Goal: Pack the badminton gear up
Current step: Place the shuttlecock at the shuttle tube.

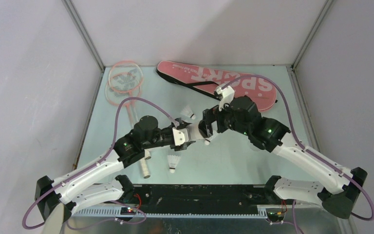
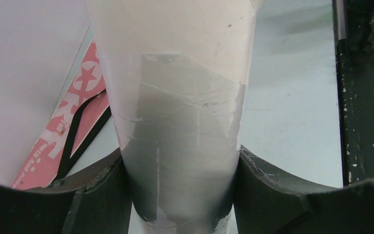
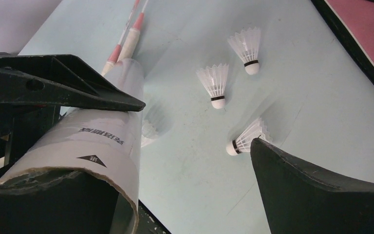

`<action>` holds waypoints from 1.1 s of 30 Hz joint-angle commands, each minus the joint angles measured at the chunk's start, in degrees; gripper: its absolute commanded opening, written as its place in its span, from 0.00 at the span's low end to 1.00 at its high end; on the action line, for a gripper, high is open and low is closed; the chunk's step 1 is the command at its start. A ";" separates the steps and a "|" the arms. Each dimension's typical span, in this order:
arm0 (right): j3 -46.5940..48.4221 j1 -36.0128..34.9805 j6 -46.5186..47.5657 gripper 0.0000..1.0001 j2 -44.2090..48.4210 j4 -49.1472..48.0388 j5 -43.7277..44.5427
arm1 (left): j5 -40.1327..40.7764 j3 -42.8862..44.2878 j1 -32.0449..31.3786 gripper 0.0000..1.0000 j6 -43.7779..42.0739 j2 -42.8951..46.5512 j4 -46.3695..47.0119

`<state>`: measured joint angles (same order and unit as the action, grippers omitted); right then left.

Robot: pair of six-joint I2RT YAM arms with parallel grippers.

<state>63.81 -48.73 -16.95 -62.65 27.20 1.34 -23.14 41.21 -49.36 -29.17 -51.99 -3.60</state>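
A white tube (image 2: 175, 97) stands between the fingers of my left gripper (image 2: 180, 195), which is shut on it. In the right wrist view the tube (image 3: 102, 141) lies at the left with its open mouth towards the camera. My right gripper (image 3: 190, 204) is open beside that mouth, nothing between its fingers. Three white shuttlecocks (image 3: 215, 83) lie on the table past it, and a fourth (image 3: 151, 129) lies close behind the tube. Both grippers meet at mid-table (image 1: 195, 134). Two pink rackets (image 1: 124, 80) lie at the back left, and the pink bag (image 1: 219, 78) at the back.
The racket handles (image 1: 145, 165) reach toward the near left, next to a shuttlecock (image 1: 174, 162). Another shuttlecock (image 1: 191, 113) lies just behind the grippers. Walls enclose the table on the left, right and back. A black rail (image 1: 199, 195) runs along the near edge.
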 commanded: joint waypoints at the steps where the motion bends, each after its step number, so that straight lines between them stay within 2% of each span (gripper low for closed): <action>1: 1.79 -1.84 -0.15 0.99 -3.27 -4.72 3.73 | -3.42 1.06 -0.22 0.36 -0.54 0.97 4.67; 6: 1.80 -3.31 -0.92 0.99 -5.36 -8.27 5.91 | -3.55 1.00 -0.26 0.36 0.37 1.14 5.67; 10: 1.81 -3.51 -0.34 0.99 -3.55 -10.88 3.90 | -2.52 0.93 -0.24 0.36 0.75 1.30 5.69; 16: 1.82 -2.22 0.65 0.99 6.82 -11.47 -3.70 | -0.98 0.24 -0.27 0.36 1.03 1.63 5.91; 22: 1.81 -0.80 1.69 0.99 14.94 -10.40 -6.42 | -0.56 -0.27 -0.26 0.36 0.94 2.07 6.23; 28: 1.76 2.68 0.46 0.99 19.23 -6.99 -2.00 | -0.59 -0.70 -0.24 0.37 1.00 2.71 6.42; 33: 0.76 7.66 -2.49 0.99 17.46 -1.03 3.07 | 0.54 -1.08 -0.24 0.39 2.00 3.53 6.84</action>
<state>64.36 -44.49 -16.88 -42.85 20.73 -0.30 -22.74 40.12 -49.39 -28.36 -50.24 -0.89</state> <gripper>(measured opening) 0.992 0.647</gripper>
